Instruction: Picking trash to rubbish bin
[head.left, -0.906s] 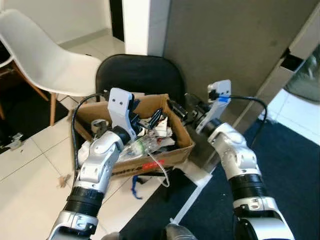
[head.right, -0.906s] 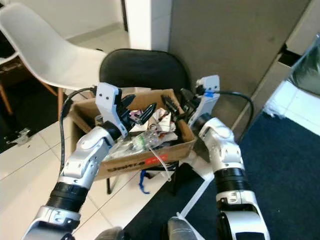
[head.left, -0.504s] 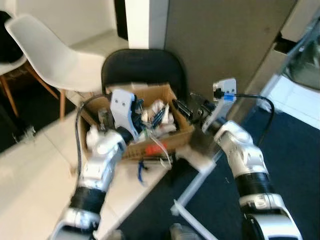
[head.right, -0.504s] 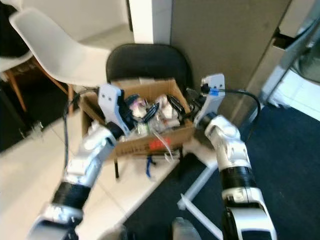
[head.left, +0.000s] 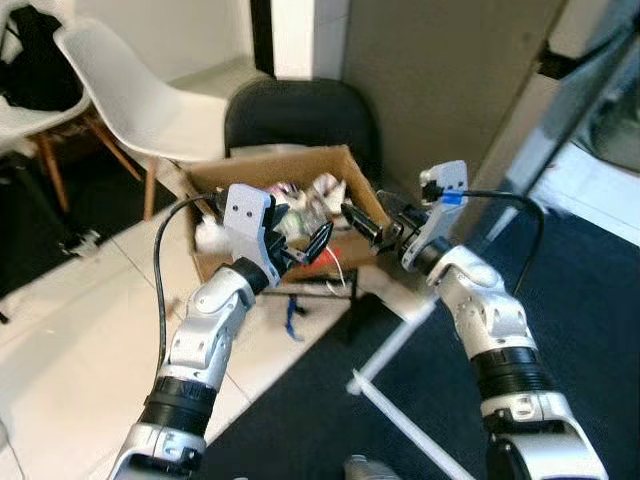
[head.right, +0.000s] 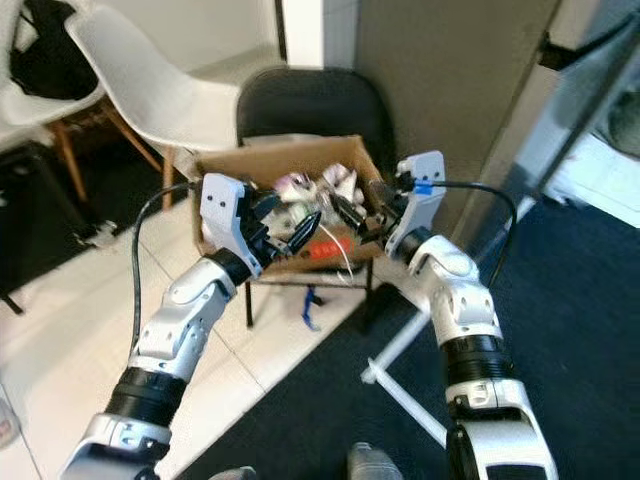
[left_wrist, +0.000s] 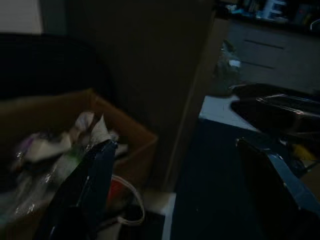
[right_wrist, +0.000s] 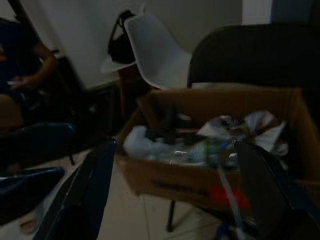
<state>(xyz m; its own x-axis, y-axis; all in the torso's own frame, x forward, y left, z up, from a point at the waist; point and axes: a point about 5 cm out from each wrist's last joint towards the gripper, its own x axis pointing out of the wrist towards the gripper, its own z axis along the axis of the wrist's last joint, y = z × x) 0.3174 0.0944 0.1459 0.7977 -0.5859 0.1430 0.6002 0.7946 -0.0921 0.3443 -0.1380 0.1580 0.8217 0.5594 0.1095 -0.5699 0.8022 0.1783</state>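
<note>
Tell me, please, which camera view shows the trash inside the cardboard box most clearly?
The right wrist view: it looks into the cardboard box and its trash closely. Both eye views show it smaller, behind the grippers; the left wrist view is dark.

Box of trash on a chair

An open brown cardboard box (head.left: 262, 172) sits on a black chair (head.left: 300, 112), heaped with crumpled paper and clear plastic trash (head.left: 305, 196); a red label (head.right: 334, 247) marks its front.

Black chair (head.left: 300, 115): you see it against the grey wall (head.left: 440, 80).
White chair (head.left: 140, 95): beside it, tiled floor (head.left: 70, 340) below.
Dark carpet (head.left: 590, 300): your right.
</note>
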